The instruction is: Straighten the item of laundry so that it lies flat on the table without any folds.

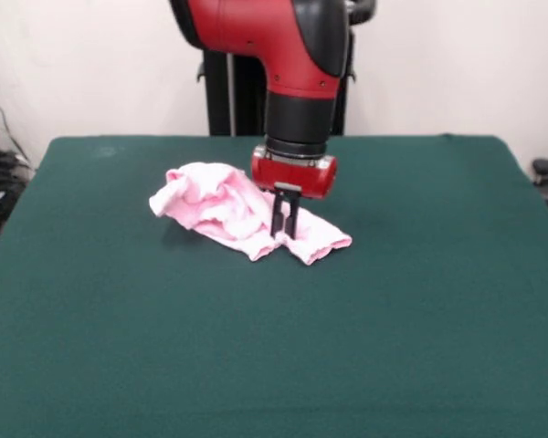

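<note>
- The gripper [284,233] hangs down at a tilt from the red and black arm [288,55], its two dark fingers [277,217] close together with only a thin slit between them, tips down at the cloth.
- Whether the fingers have pinched fabric or merely rest against it, I cannot tell; the tips sit right at the garment's surface and the contact is hidden.
- The item of laundry [228,212] lies directly under and beside the gripper, on the bench [274,347], a little toward the far side of its middle.
- Condition of the garment: crumpled. The part toward the picture's left is bunched into a raised heap; two short lobes, probably the legs, spread flatter toward the right and the near side.
- Step in hand, in my judgement: an early grasp or press at the flatter end; the straightening is far from done.
- Next move calls for a firm hold on the flat end and a pull away from the heap, or a fresh grip on the bunched part to draw it open.
- Brands, labels, writing: none readable on arm, garment or bench.
</note>
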Controlling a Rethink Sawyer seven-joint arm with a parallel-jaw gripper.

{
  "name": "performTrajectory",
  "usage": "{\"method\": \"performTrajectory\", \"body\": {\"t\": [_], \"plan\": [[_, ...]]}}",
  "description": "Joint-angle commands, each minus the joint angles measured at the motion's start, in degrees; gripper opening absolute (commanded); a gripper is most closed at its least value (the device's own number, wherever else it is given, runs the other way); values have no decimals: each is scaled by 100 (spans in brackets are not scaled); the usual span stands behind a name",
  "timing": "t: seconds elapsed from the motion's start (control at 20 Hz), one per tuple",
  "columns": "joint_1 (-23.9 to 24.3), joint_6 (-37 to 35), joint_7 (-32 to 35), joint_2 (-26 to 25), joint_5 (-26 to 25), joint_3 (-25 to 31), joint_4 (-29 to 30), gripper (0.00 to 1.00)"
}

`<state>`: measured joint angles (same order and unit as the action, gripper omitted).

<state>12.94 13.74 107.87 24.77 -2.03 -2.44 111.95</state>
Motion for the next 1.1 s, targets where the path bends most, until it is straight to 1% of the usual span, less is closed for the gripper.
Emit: {"method": "performTrajectory", "body": {"t": [0.05,0.25,0.4,0.65,0.9,1.1], "plan": [[-713,-1635,1022,-360,843,692,-348,0],[-677,-1948,878,-121,941,706,-374,0],[-520,-2308,768,113,944,849,-396,0],[-299,-3017,787,819,997,1115,-154,0],[-122,-3643,714,1350,1035,1232,-133,0],[108,-3827,706,1649,1142,1448,-17,0]]}}
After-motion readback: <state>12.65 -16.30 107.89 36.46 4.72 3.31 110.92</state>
